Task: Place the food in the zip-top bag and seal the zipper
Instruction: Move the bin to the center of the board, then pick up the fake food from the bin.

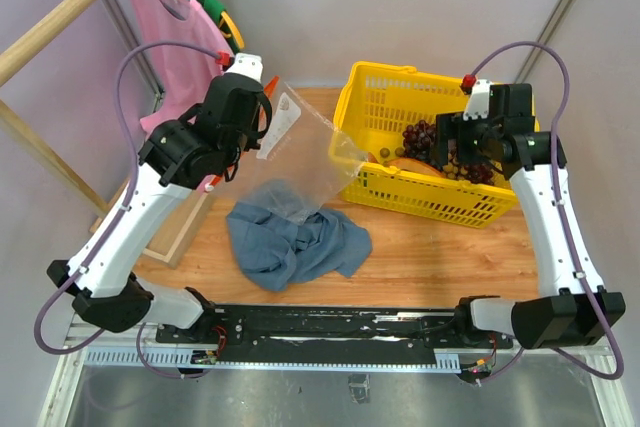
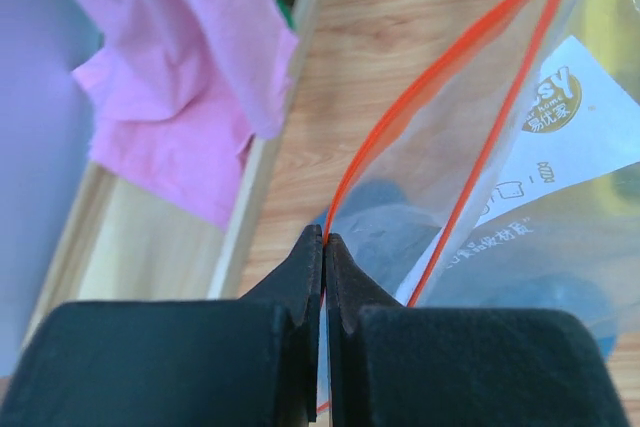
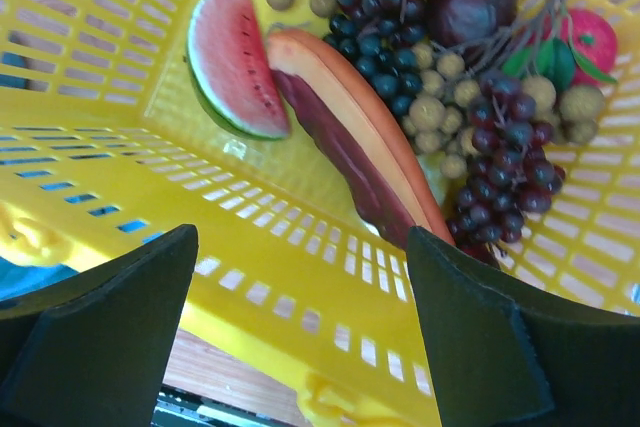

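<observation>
My left gripper (image 1: pixel 256 125) (image 2: pixel 325 239) is shut on the orange-red zipper strip (image 2: pixel 400 117) near the middle of the clear zip-top bag's mouth. It holds the mouth up and parted, and the white label (image 2: pixel 570 137) faces the camera. My right gripper (image 1: pixel 450 147) (image 3: pixel 300 247) is open and empty above the near wall of the yellow basket (image 3: pixel 300 277). In the basket lie the watermelon-like wedge with green rind (image 3: pixel 235 62) and a bunch of dark purple grapes (image 3: pixel 500 172).
The basket (image 1: pixel 400 87) also holds a blue-black grape bunch (image 3: pixel 385 7), brownish-green grapes (image 3: pixel 440 107), a dark round fruit (image 3: pixel 475 2), a long orange slice (image 3: pixel 350 117) and a red fruit (image 3: pixel 590 37). A blue-grey cloth (image 1: pixel 295 237) lies under the bag. Pink fabric (image 2: pixel 190 77) hangs at the left.
</observation>
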`<state>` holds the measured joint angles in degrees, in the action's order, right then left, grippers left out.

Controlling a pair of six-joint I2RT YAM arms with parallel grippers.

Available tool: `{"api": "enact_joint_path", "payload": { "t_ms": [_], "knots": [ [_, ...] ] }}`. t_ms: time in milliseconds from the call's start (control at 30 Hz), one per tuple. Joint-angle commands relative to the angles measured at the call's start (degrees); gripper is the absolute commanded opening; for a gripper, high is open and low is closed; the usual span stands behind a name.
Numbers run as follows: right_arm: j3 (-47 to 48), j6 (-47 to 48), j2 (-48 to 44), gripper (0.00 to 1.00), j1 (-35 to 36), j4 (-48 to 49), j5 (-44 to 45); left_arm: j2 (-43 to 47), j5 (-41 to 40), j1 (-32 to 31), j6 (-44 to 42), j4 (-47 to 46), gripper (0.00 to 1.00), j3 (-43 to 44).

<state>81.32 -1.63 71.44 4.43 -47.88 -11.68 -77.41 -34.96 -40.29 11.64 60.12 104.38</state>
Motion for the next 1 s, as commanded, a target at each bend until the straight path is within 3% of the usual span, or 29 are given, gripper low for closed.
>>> {"api": "enact_joint_path", "payload": {
  "t_ms": [0,333,633,833,967],
  "knots": [
    [5.07,3.23,3.78,0.86,1.49,0.22,-6.47,-0.39,-9.71,0.46,-0.14,6.15,0.00,2.86],
    [7.58,5.25,7.20,0.88,2.96,1.57,-9.61,5.36,-15.41,1.71,-3.29,5.99,0.01,3.74],
    [7.38,11.13,9.41,0.89,2.98,1.85,-12.44,-0.58,-0.23,2.39,-2.17,-5.91,0.00,-6.62],
    [9.17,20.70,16.06,0.91,3.00,-2.64,-15.91,-7.12,9.92,5.59,-3.19,-13.83,0.00,-8.40],
    [9.45,23.03,21.12,0.99,2.87,-3.44,-13.16,-10.04,14.88,6.69,-3.68,-16.05,0.00,-7.36]
  ]
}}
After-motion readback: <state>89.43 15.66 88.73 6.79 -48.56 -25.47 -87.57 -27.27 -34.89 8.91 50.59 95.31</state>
